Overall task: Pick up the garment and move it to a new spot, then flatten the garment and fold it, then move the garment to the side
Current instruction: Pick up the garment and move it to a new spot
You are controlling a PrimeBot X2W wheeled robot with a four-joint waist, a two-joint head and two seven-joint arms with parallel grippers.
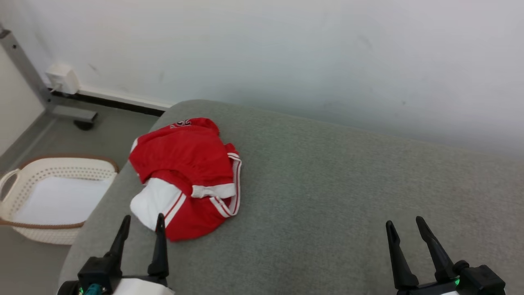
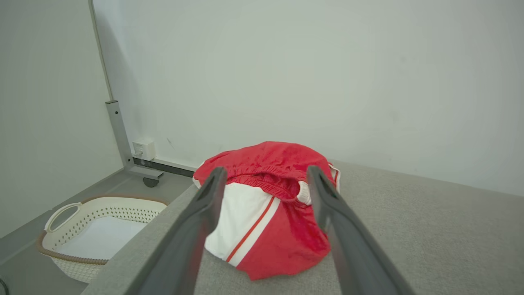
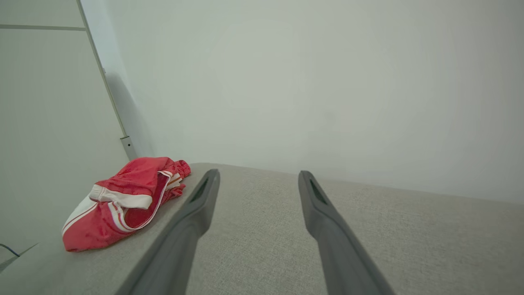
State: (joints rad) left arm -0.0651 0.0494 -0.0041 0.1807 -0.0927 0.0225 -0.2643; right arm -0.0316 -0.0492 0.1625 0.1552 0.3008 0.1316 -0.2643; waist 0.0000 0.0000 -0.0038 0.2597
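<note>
On the floor at the far left sits a basket (image 1: 57, 196), close against the cushion (image 1: 327, 184), so I judge any pull toward that edge risks dropping the cloth over it. My left gripper (image 1: 143, 216) hovers with its fingers spread wide and empty, tips right at the near white panel of the garment (image 1: 184, 159) — a crumpled red-and-white heap near the cushion's left end. From the left wrist view the heap sits squarely between the two fingers, so the line-up looks good. I would go forward and down, take the thick bunched ridge at the waistband rather than one loose layer, close firmly, then lift straight up before carrying it right to the open middle. My right gripper (image 1: 404, 221) — fingers also wide, holding nothing — is over bare cushion well apart from the garment. I would hold it clear until the flattening needs a second grip.
</note>
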